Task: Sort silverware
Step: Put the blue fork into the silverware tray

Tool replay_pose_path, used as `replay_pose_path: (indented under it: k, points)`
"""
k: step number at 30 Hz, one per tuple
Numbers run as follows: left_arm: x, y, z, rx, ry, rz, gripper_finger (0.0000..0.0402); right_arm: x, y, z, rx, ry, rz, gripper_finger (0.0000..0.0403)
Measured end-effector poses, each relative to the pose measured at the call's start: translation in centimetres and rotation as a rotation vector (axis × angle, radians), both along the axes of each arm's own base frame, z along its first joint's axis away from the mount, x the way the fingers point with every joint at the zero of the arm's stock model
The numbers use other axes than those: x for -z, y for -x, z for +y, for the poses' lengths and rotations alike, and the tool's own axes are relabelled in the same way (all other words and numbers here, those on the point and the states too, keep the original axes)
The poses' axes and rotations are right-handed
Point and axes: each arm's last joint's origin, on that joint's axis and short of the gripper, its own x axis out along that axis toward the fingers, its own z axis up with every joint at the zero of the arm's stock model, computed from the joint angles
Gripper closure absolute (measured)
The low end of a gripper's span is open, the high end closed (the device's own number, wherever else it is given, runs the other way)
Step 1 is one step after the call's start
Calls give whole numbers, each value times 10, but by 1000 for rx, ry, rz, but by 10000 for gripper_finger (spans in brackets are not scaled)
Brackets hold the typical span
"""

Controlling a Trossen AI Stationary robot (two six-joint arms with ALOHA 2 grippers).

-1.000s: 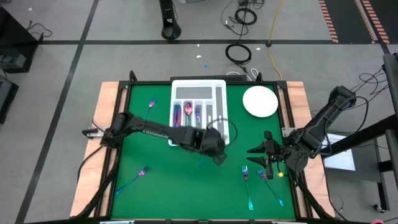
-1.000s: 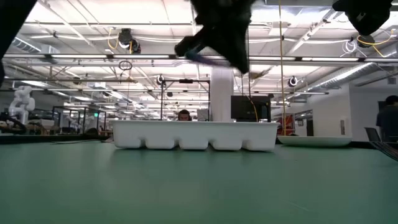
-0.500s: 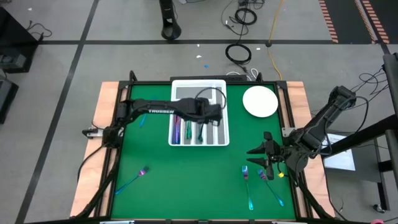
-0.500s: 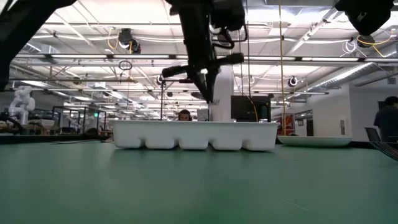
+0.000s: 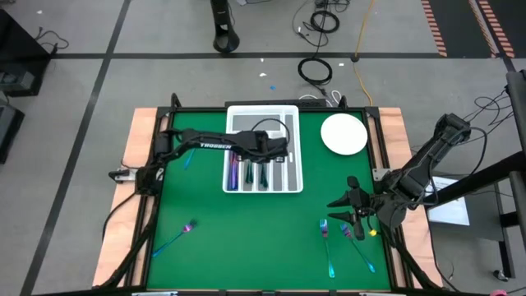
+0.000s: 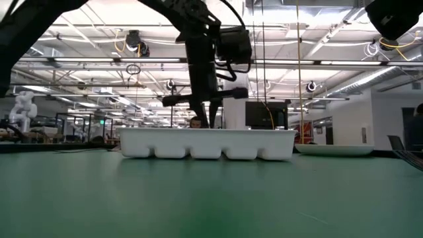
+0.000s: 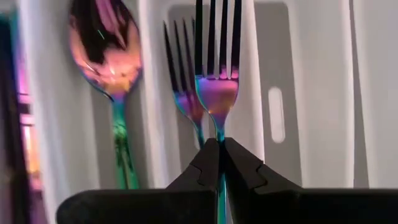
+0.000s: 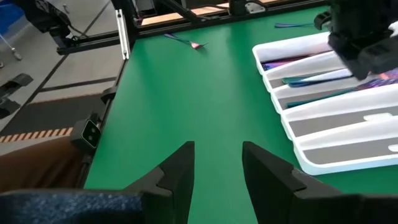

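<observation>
From above, the left gripper (image 5: 265,162) hangs over the middle slots of the white tray (image 5: 289,182), its arm reaching in from the table's left; the right gripper (image 5: 345,210) waits near the right edge, just beside two loose pieces (image 5: 348,233), so it is the nearer arm for those. Level with the table, the left gripper sits just over the tray wall (image 6: 165,142). Through the left wrist, the fingers (image 7: 205,168) are pinched on a fork (image 7: 217,81) by its handle, tines pointing away along the slot, directly over another fork (image 7: 181,74), with a spoon (image 7: 106,56) one slot over. The right wrist shows its fingers (image 8: 180,165) spread, nothing between them.
</observation>
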Motion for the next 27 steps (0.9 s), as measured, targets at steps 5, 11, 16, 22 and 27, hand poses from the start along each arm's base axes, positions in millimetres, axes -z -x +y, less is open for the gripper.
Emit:
replay_pose_path:
  k: [5,11,16,22,27]
  points:
    - [1,-1,0,2,3,-13,393,0,0,0,1,9,-3,277]
    - [1,-1,0,2,4,-9,392,0,0,0,2,8,-4,277]
    - [8,-2,3,-4,13,7,391,0,0,0,2,7,-4,277]
    - [18,-5,6,-9,28,8,390,0,0,0,0,7,-3,277]
    - [18,-3,8,1,27,24,389,0,0,0,-1,9,-1,277]
